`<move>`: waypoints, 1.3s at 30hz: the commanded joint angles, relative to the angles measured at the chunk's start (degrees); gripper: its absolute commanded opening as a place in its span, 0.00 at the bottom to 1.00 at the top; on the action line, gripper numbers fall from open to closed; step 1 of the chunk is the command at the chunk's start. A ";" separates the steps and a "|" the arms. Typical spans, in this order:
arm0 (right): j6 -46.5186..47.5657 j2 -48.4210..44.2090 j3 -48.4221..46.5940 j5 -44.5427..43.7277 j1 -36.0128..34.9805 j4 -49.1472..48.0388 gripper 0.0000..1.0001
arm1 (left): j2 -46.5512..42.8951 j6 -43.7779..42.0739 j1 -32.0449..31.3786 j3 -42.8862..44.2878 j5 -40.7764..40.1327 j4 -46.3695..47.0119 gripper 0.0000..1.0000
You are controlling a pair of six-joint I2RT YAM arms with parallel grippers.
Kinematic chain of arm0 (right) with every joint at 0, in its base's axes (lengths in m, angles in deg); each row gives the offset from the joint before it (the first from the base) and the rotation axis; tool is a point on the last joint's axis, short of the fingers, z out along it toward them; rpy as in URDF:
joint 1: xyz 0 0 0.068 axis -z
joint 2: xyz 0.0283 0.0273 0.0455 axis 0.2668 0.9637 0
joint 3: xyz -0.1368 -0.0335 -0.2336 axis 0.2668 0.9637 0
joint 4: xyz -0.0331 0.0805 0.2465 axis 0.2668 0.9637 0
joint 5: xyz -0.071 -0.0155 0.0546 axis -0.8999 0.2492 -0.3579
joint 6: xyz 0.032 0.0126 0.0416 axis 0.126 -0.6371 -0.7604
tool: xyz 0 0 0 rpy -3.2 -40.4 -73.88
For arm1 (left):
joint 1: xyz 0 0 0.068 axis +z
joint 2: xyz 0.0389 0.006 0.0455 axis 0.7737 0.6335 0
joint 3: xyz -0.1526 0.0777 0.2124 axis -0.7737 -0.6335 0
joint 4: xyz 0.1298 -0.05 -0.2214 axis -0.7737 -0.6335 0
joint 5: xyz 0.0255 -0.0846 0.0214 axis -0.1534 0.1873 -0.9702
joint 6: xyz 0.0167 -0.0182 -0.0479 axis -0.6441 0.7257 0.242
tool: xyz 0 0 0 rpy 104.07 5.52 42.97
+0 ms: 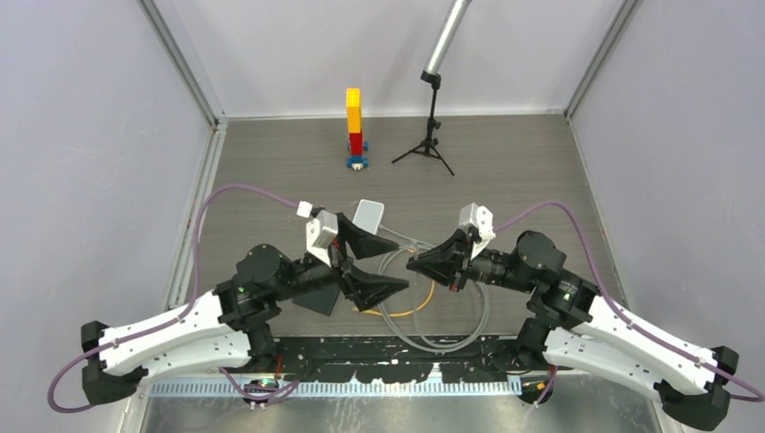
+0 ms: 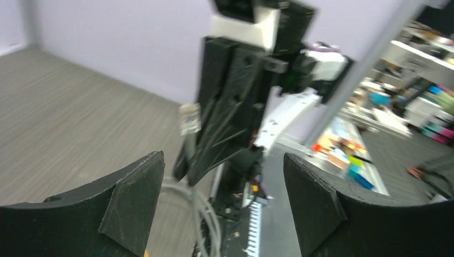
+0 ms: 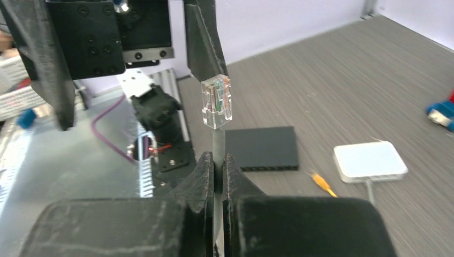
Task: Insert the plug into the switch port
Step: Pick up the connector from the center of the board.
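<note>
Clear-plastic plug (image 3: 217,101), likely light and brittle, stands frame-centre on limp grey cable (image 3: 218,142). Right gripper (image 3: 218,160) jaws clamp the cable just beneath it. Left gripper (image 2: 222,158) jaws gape empty. White switch (image 3: 369,161) lies lower right.

Top external: looking steeply down from above and behind the near edge, taking in the whole worktop (image 1: 505,162).
Left wrist: sitting close behind the left pincer (image 2: 222,176), facing the right arm (image 2: 241,80).
Right wrist: sitting close behind the right pincer (image 3: 218,160), facing the left arm (image 3: 85,37).
Both wrist views sharing the plug (image 3: 217,101).
</note>
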State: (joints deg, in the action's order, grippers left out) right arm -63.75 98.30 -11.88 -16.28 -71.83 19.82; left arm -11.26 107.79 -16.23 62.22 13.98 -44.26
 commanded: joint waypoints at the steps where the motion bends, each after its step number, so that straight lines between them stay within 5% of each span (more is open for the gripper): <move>1: 7.78 1.94 -8.69 -10.89 0.13 16.54 0.01 | -3.85 -2.85 -0.15 3.93 -20.35 -17.09 0.83; 5: 11.32 7.09 -14.09 -15.06 0.07 25.99 0.01 | -6.10 -2.60 -0.18 4.07 -32.30 -22.96 0.79; 17: 11.36 15.21 -17.89 -18.28 -0.07 25.52 0.00 | 3.11 -1.67 -0.18 6.55 -27.53 -9.48 0.80; 23: 12.09 16.08 -17.84 -18.30 -0.10 25.11 0.00 | 8.65 8.52 -0.16 13.26 -41.04 -20.75 0.57; 39: 15.13 17.82 -17.63 -24.81 -1.25 25.50 0.00 | 16.19 33.45 -0.20 21.44 -43.42 -37.18 0.52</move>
State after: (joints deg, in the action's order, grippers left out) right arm -51.09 115.37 -27.04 -37.11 -72.56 46.39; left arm 4.94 133.87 -16.31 81.61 -27.79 -76.92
